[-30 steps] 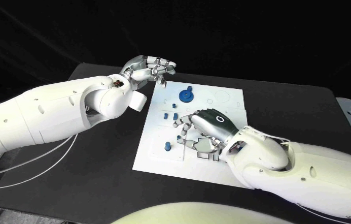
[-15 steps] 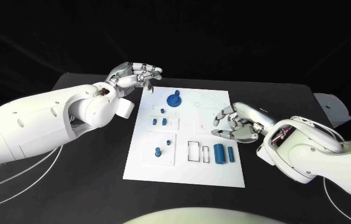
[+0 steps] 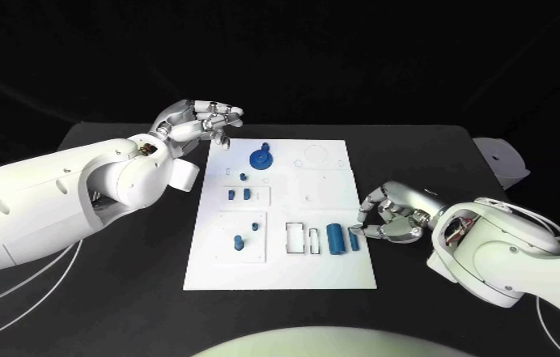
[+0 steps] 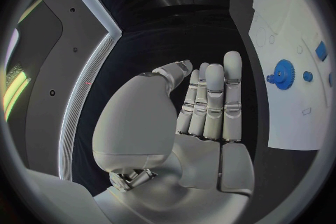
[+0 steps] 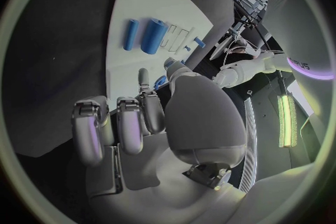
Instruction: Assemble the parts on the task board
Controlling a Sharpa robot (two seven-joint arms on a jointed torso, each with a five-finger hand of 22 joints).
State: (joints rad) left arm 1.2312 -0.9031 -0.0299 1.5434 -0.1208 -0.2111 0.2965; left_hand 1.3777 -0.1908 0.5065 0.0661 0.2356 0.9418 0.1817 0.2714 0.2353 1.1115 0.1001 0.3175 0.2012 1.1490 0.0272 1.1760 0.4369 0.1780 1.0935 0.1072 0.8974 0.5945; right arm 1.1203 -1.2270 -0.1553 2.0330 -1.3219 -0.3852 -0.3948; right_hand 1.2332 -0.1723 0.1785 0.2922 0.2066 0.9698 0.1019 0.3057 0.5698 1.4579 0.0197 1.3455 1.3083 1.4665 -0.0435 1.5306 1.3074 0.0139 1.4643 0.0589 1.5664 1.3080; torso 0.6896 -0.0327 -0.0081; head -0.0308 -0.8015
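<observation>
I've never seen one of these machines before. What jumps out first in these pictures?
The white task board glows in the middle of the black table, dotted with small blue parts; the biggest is a thick blue cylinder near its right edge. Two silver hands flank it: the left hand hovers off the board's far left corner holding nothing, and the right hand sits with fingers curled at the right edge, beside two blue cylinders.

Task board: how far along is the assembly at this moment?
Early. The blue gear and small pegs look seated on the task board, but two blue cylinders lie loose. Left hand and right hand hold nothing, both off the board.
</observation>
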